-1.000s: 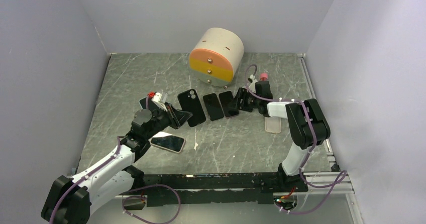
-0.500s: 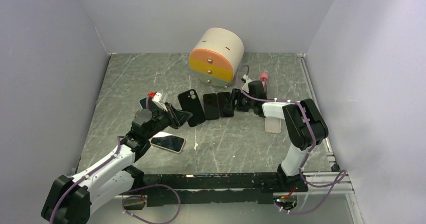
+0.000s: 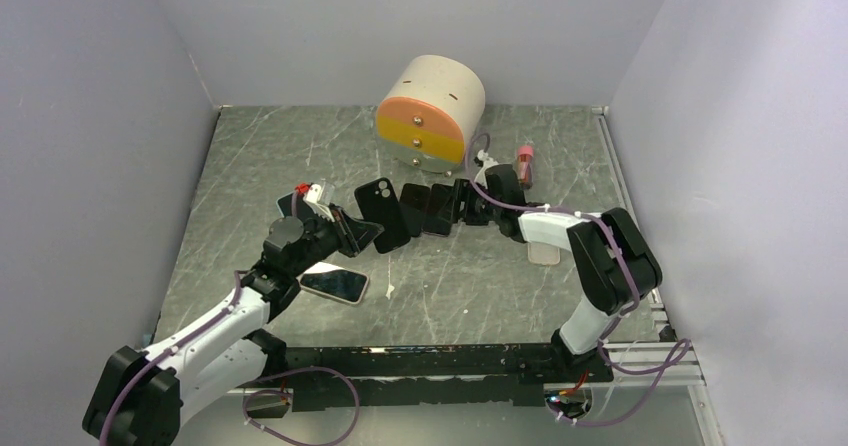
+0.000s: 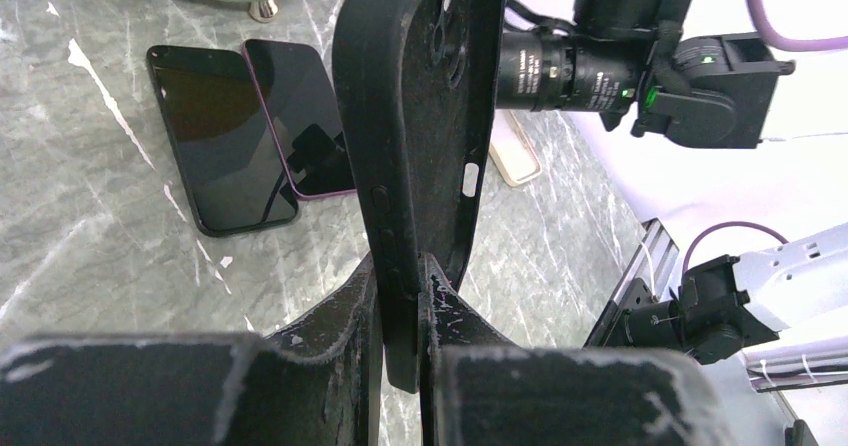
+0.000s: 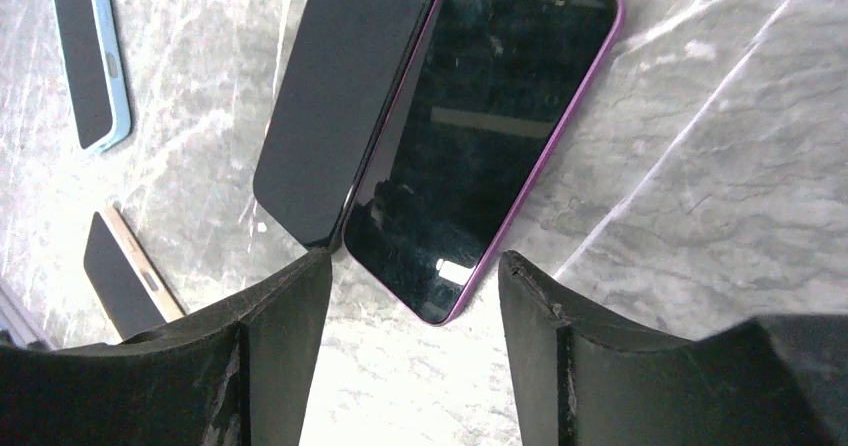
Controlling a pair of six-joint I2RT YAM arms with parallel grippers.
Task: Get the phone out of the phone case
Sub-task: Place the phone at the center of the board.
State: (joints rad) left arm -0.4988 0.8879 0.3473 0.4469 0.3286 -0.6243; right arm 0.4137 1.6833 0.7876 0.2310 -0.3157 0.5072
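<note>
The grey marbled table [image 3: 260, 166] fills the middle of the overhead view, with a round beige drum [image 3: 432, 106] at its top centre. Left of centre, the left gripper [image 3: 360, 233] is clenched on the rim of a black phone case [image 3: 381, 211], which stands on edge up the middle of the left wrist view. Just right of centre, the right gripper [image 3: 468, 202] has its jaws apart and grasps nothing. Its fingers [image 5: 280, 346] flank the lower end of a purple-edged phone [image 5: 480, 136], which lies screen up and touches a black phone [image 5: 340, 96] on its left.
</note>
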